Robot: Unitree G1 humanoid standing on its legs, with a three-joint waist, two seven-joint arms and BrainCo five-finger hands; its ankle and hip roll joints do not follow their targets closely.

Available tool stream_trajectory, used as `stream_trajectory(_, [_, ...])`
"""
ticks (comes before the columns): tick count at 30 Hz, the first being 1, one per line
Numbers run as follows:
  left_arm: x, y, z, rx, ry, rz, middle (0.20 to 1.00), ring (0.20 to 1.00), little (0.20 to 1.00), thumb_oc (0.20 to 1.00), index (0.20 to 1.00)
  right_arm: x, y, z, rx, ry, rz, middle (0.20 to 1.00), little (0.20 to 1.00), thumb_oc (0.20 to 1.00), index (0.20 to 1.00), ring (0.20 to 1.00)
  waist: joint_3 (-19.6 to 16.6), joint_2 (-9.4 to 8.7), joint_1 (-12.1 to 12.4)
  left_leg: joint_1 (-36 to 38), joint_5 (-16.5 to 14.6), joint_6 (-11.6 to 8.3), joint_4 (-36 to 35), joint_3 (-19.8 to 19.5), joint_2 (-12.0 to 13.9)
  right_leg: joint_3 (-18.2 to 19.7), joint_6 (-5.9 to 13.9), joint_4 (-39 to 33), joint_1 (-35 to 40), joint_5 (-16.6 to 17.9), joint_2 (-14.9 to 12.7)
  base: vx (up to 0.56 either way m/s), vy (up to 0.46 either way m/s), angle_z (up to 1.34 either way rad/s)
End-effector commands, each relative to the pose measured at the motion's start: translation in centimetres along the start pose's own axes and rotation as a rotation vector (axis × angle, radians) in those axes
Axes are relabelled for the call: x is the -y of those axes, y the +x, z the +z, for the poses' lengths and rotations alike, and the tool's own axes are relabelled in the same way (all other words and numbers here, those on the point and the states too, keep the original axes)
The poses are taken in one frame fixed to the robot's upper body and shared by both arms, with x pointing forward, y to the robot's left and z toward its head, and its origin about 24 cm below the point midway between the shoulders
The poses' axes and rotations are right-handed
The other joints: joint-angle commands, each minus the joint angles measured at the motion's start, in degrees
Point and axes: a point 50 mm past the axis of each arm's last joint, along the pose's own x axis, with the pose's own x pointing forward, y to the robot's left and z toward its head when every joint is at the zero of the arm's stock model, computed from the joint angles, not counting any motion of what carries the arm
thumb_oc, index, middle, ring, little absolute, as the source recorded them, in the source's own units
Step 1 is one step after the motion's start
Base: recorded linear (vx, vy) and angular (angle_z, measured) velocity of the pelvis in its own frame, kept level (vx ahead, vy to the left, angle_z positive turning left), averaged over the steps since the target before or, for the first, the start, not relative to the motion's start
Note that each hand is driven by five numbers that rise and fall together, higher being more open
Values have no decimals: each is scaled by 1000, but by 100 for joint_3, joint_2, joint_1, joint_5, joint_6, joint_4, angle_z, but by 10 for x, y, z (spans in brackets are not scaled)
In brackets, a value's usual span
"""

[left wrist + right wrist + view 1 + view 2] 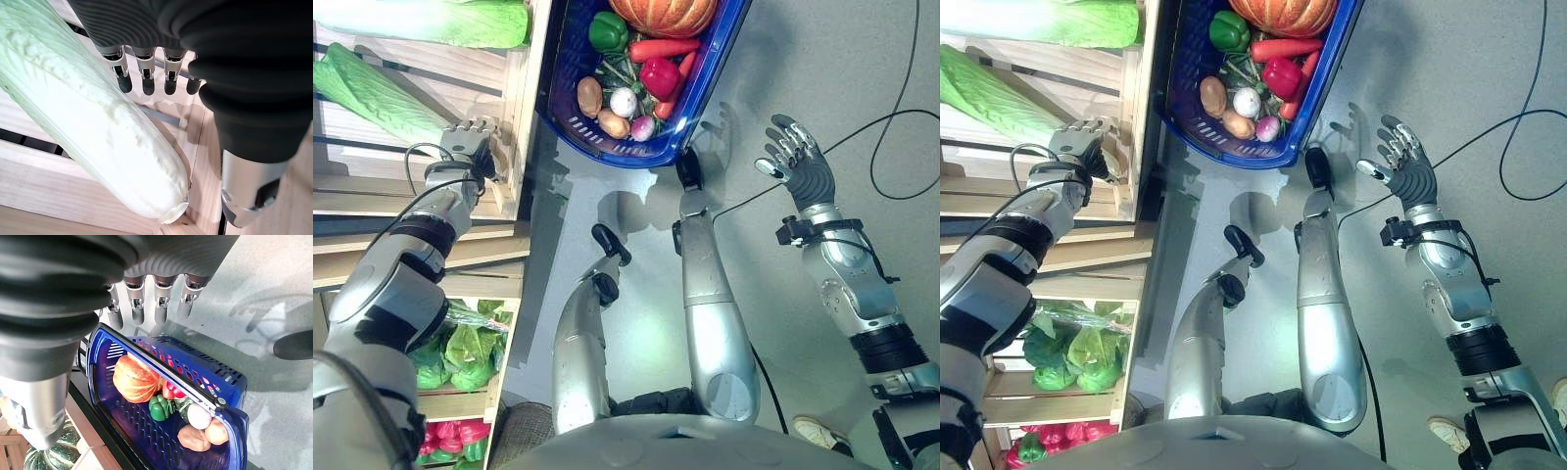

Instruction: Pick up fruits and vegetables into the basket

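Note:
A blue basket (718, 61) stands on the grey floor, holding a pumpkin (663, 12), a green pepper (608, 31), a red pepper (659, 75), carrots, a potato (590, 96) and small round vegetables. To its left, a long napa cabbage (372, 90) lies in a wooden crate (520, 108). My left hand (470, 134) hovers at the crate's near end, open, its fingers (146, 81) straight just beside the cabbage (93, 127) without touching it. My right hand (798, 162) is open over bare floor to the right of the basket, fingers (161, 308) spread.
A second cabbage (450, 22) lies in the crate further back. Lower shelf crates hold leafy greens (460, 354) and red produce (450, 431). A dark green squash (54, 456) sits by the basket (195, 371). A white shoe (815, 429) shows at lower right.

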Motion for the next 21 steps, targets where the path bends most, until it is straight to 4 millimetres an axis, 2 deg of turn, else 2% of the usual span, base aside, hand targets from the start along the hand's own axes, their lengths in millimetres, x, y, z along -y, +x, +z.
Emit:
stream_trajectory(1, [1, -12, -67, -233, 157, 33, 1000, 1000, 1000, 1000, 1000, 1, -5, 12, 67, 11, -5, 1000, 1000, 1000, 1000, 1000, 27, -106, -162, -681, 193, -97, 371, -1, 63, -19, 507, -52, 61, -402, -92, 0, 0, 0])
stream_trajectory(3, [-2, -13, -71, -260, 223, 59, 1000, 1000, 1000, 1000, 1000, 2, -5, 12, 68, 11, -7, 1000, 1000, 1000, 1000, 1000, 27, -113, -171, -711, 177, -86, 407, 2, 69, 0, 498, -36, 27, -397, -86, 12, 16, -1])
stream_trajectory(4, [-10, -14, -78, -297, 337, 104, 1000, 1000, 1000, 1000, 1000, 2, -4, 12, 73, 12, -10, 1000, 1000, 1000, 1000, 1000, 27, -130, -177, -763, 144, -77, 477, -1, 89, 17, 491, -19, -6, -404, -87, 23, 6, -3])
stream_trajectory(9, [-34, -15, -90, -383, 594, 210, 1000, 1000, 1000, 1000, 1000, 2, -3, 9, 92, 26, -21, 1000, 1000, 1000, 1000, 1000, 27, -193, -201, -964, 30, -50, 730, -15, 147, 57, 471, 58, -159, -396, -78, 0, 0, 0])
stream_trajectory(15, [-58, -14, -82, -423, 817, 299, 1000, 1000, 1000, 1000, 1000, -2, -4, 6, 106, 51, -26, 1000, 1000, 1000, 1000, 1000, 27, -234, -211, -1107, -120, 10, 939, -49, 157, 100, 478, 97, -266, -367, -70, 0, 0, 0])
stream_trajectory(21, [-67, -12, -76, -450, 896, 253, 1000, 1000, 1000, 1000, 1000, -4, -6, 6, 113, 63, -26, 1000, 1000, 1000, 1000, 1000, 27, -202, -221, -1184, -224, 55, 1075, -24, 164, 149, 513, 65, -339, -306, -116, 6, 16, -4])
